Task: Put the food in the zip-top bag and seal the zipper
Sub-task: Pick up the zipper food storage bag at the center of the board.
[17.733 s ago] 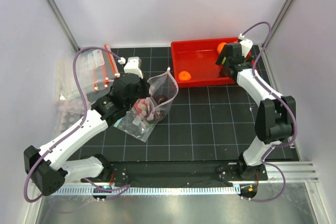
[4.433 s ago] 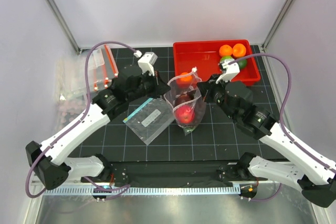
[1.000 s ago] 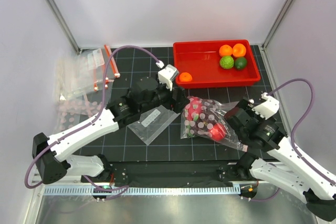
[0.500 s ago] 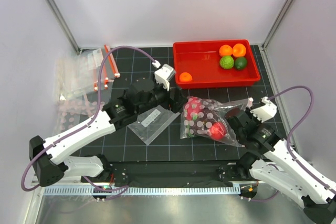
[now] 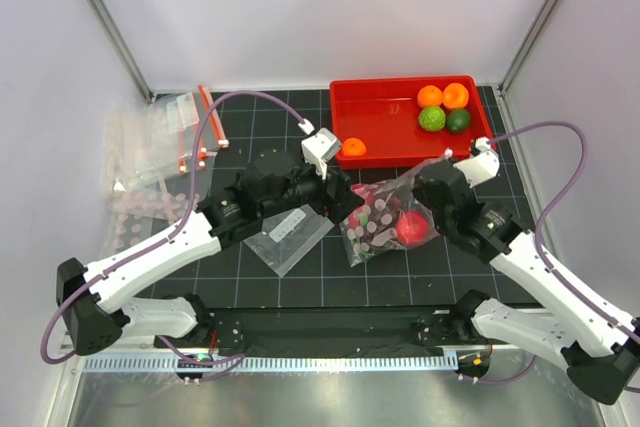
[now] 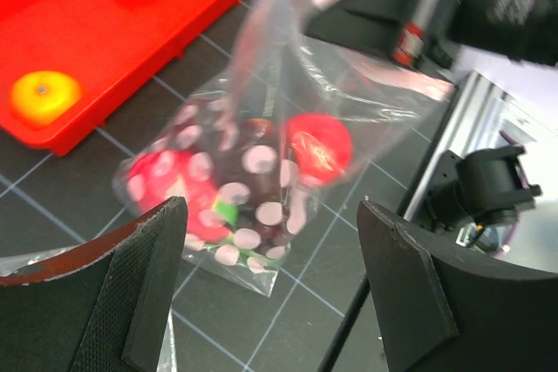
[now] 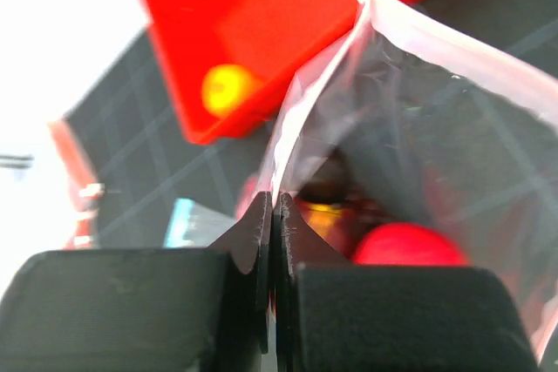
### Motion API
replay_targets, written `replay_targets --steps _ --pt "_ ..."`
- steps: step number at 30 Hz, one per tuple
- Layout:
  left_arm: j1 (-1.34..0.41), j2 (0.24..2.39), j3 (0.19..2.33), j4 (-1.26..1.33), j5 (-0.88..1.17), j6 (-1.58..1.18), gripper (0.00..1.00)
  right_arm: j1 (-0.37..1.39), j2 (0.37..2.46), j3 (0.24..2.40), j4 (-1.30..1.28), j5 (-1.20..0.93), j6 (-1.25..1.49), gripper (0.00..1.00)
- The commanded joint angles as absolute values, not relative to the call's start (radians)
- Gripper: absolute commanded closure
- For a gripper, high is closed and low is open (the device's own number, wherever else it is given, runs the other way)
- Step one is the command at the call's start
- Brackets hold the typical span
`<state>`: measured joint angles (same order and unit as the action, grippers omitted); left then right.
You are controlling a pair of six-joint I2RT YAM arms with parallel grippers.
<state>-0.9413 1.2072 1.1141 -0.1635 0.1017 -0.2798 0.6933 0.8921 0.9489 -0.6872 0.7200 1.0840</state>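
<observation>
Pinching the slippery zip-top bag (image 5: 385, 222) by its stiffer mouth edge, your right tool (image 7: 272, 211) is clamping film while your left tool (image 6: 272, 215) is hovering, fingers (image 6: 131, 294) apart; the loaded bag is sagging on the surface (image 5: 400, 272).

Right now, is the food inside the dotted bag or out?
Inside: the red fruit, pink dragon fruit and dark grapes all show through the dotted bag.

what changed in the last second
The right end effector, shut on the mouth of the zip-top bag, moved away from the near edge toward the red tray, lifting it. The left end effector stays open beside the bag; plain bag and tray fruit unmoved.
</observation>
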Motion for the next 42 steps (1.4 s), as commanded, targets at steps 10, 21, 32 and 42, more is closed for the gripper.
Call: replay_targets --steps 10,21,32,42 --pt "-1.008 1.253 1.037 0.078 0.114 -0.219 0.18 0.692 1.166 1.229 -0.437 0.582 1.095 0.99" --pt "-1.015 1.158 0.818 0.333 -0.174 -0.291 0.13 0.695 1.223 1.292 -0.295 0.352 0.863 0.99" --pt "-0.997 0.889 0.772 0.192 -0.613 -0.371 0.07 0.706 1.24 1.33 -0.267 -0.21 0.371 0.99" --pt "-0.83 0.764 0.793 0.057 -0.509 -0.426 0.0 0.758 1.2 1.342 -0.367 -0.521 0.092 0.99"
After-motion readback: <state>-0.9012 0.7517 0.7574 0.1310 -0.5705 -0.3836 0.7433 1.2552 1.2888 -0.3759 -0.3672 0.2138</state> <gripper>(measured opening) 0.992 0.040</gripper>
